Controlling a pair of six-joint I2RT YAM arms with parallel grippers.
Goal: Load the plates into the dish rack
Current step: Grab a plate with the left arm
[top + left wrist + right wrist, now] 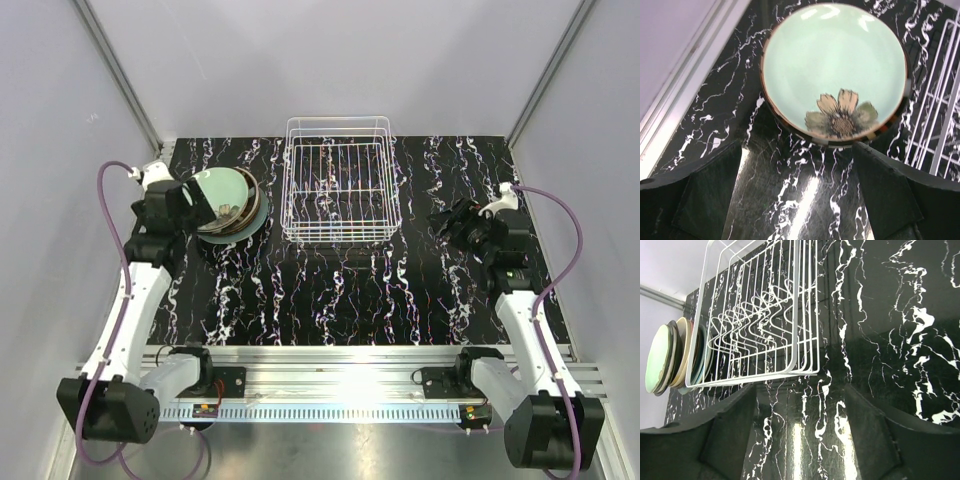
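Observation:
A stack of plates lies flat at the back left of the table. The top one is pale green with a flower motif; the stack shows edge-on in the right wrist view. The white wire dish rack stands at the back centre and holds no plates; it also shows in the right wrist view. My left gripper is open and empty, just left of the stack's rim. My right gripper is open and empty, right of the rack.
The black marbled tabletop runs between grey side walls. A metal rail lies along the near edge by the arm bases. Purple cables loop beside each arm.

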